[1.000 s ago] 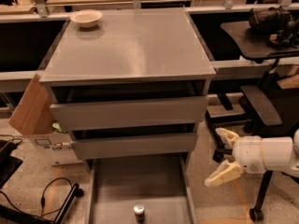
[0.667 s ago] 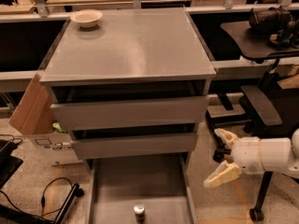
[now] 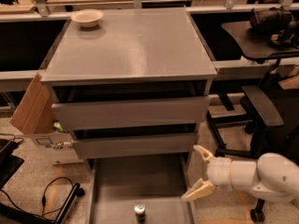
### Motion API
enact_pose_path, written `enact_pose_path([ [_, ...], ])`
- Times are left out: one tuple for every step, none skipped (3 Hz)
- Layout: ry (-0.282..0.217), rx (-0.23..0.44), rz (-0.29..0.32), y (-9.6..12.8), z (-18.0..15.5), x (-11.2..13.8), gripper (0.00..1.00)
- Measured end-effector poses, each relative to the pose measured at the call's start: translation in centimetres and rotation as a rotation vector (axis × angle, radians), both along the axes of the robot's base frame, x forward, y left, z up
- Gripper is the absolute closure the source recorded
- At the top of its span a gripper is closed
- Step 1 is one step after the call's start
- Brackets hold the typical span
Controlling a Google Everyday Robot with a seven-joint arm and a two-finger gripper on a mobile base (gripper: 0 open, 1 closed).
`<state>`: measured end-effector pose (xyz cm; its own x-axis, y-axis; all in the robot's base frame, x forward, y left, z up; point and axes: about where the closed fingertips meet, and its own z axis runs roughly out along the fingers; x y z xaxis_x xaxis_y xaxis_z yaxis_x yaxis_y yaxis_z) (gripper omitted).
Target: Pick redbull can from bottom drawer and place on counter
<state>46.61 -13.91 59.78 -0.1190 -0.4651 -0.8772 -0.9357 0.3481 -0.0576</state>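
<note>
Camera view: the can [image 3: 139,212] is being left upright on the floor of the open bottom drawer [image 3: 126,181], not yet grasped. The tool [image 3: 189,173] is being held wide and empty at the drawer's right wall, near the can. Grasping, lifting and placing on the surface [image 3: 135,45] are judged not yet done.

The table [image 3: 140,50] is smooth grey metal, slightly glossy; the redbull can [image 3: 139,210] top shines; the gripper [image 3: 200,171], right of the bottom drawer [image 3: 121,181], seems matt plastic.
</note>
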Motion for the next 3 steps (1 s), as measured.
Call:
enact_pose_path([
  [-0.096, 0.063, 0.013, 2.6, -5.6, 1.2, 0.00],
  [-0.096, 0.124, 0.037, 4.8, -12.3, 2.5, 0.00],
  [-0.024, 0.162, 0.059, 6.8, -19.0, 2.6, 0.00],
])
